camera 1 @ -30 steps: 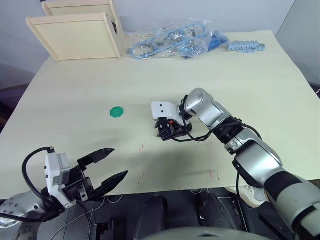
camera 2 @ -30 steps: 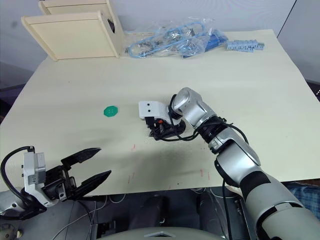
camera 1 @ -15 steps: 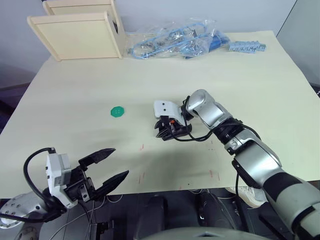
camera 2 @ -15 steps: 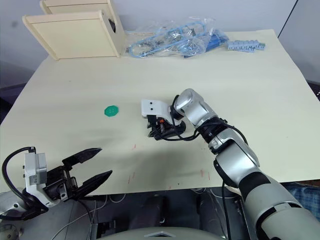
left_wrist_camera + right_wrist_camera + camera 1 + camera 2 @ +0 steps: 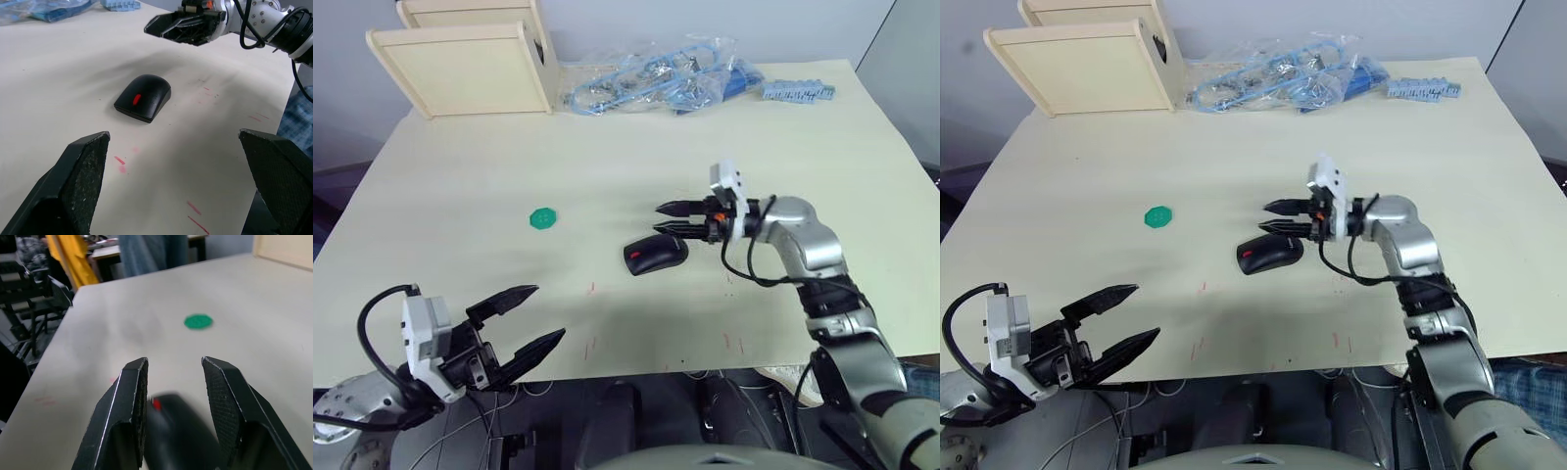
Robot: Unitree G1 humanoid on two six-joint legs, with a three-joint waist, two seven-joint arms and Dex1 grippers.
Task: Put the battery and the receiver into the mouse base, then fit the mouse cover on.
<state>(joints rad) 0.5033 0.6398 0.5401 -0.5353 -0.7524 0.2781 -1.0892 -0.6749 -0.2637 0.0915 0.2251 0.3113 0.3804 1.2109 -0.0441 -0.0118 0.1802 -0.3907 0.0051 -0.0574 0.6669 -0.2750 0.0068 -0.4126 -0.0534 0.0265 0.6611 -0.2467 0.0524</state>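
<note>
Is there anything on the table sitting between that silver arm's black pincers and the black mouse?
Nothing visible does. The right gripper hangs open just above and behind the mouse, with only bare table around it. The green disc lies well off to the robot's left, out of the way.

Your tabletop (image 5: 460, 196) is pale and cream-coloured, with a few small red marks near its front edge. The mouse (image 5: 655, 255) lies closed near the middle (black, with a red spot on top). To its left, well apart, sits a green disc (image 5: 541, 217). At the far edge you have a wooden rack (image 5: 460, 67) at the left, clear bags (image 5: 651, 78) of blue cables in the middle, and a blue strip (image 5: 796, 92) to their right.
</note>
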